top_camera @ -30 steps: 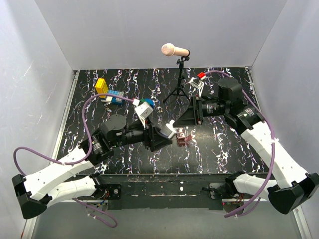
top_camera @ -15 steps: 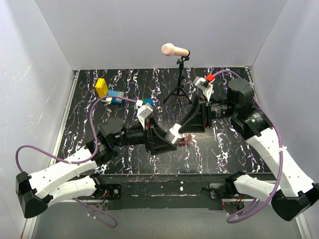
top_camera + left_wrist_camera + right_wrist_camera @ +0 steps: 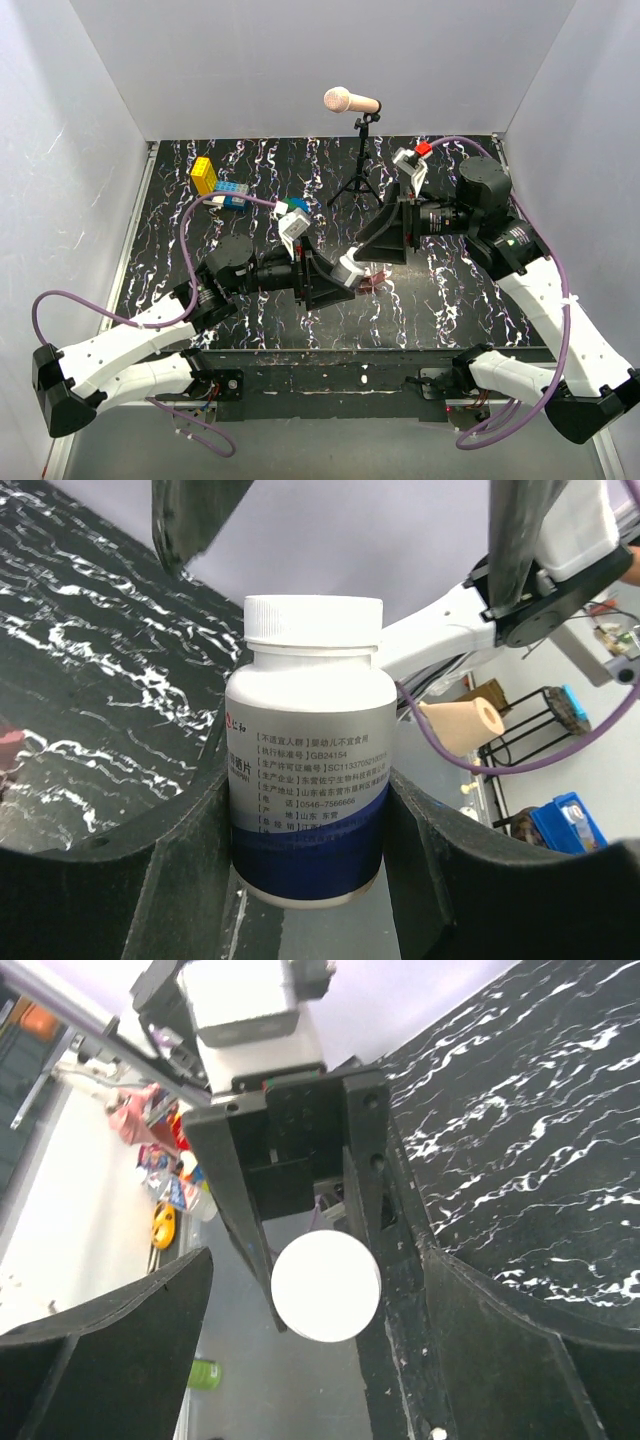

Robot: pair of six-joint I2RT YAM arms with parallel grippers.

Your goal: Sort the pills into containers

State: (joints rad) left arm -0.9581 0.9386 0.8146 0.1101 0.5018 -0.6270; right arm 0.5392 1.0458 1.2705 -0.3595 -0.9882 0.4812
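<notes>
My left gripper point(image 3: 340, 275) is shut on a white pill bottle point(image 3: 305, 770) with a blue band and a white screw cap, held off the table with the cap towards the right arm. My right gripper point(image 3: 368, 245) is open, its fingers point(image 3: 110, 1340) wide on either side of the round white cap point(image 3: 325, 1285) without touching it. In the left wrist view my right fingers point(image 3: 200, 520) flank the bottle top. The reddish-brown container box point(image 3: 374, 283) lies on the black marbled table point(image 3: 450, 300), mostly hidden under the grippers. No loose pills show.
A microphone point(image 3: 350, 100) on a black tripod point(image 3: 358, 185) stands at the back centre. Yellow point(image 3: 203, 175) and blue point(image 3: 232, 195) toy blocks sit at the back left. White walls enclose the table on three sides.
My right arm rose slightly at the bottle and opened its gripper, its open fingers now around the cap. My left gripper shifted the bottle slightly right, covering most of the box.
</notes>
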